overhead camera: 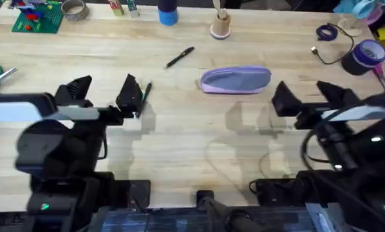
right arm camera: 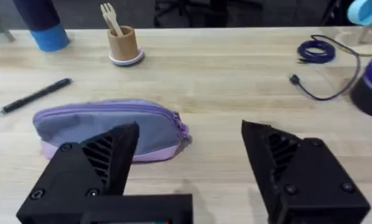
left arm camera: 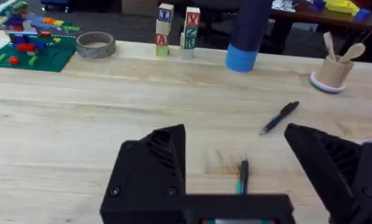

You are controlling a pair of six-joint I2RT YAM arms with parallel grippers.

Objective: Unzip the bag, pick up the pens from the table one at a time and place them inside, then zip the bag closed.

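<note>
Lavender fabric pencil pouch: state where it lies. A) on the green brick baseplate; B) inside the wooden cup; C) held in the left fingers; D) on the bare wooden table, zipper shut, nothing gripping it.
D: the lavender fabric pencil pouch rests on the light wooden table, zipped shut, with the right gripper open short of it.

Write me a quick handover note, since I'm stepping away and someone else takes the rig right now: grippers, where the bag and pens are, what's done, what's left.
Left gripper: open, empty, well above the table, one pen on the table beyond its right finger, not gripped.
Right gripper: open, empty, just right of the bag.
The bag lies mid-table and looks zipped shut.
The second pen lies on the table up-left of the bag.
Done: nothing visible; no pen inside.
Left: unzip the bag, place both pens inside one at a time, zip it closed.
</note>
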